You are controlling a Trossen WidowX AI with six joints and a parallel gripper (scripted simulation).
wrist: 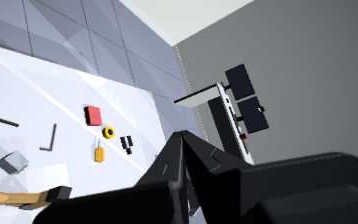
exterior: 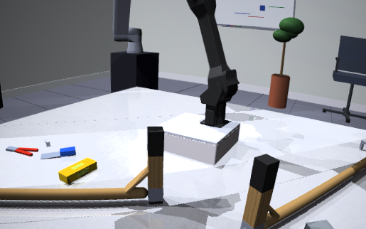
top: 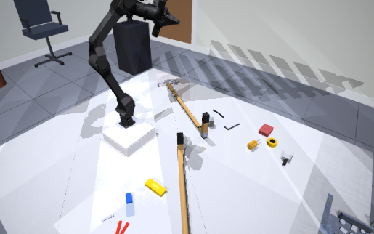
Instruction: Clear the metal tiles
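The hand (top: pixel 179 22) (wrist: pixel 180 137), clenched on nothing, hangs well above a long wooden-handled tool (top: pixel 186 107) (exterior: pixel 315 192) (wrist: pixel 5 197).

In the top view, the arm (top: pixel 100 62) (exterior: pixel 212 43) stands on a block (top: pixel 124 147) (exterior: pixel 192 147) on the counter (top: pixel 233 182) (exterior: pixel 97 117) (wrist: pixel 140 110), and the front pole (top: pixel 183 189) (exterior: pixel 61 193) and the back pole (top: pixel 186 107) (exterior: pixel 320 188) (wrist: pixel 10 197) lie to the right of this block. To the left of the front pole there is a box (top: pixel 155 187) (exterior: pixel 78 171), then a knife (top: pixel 129 198) (exterior: pixel 67 151) at its left. The tape roll (top: pixel 272 145) (wrist: pixel 105 136) is right of both poles.
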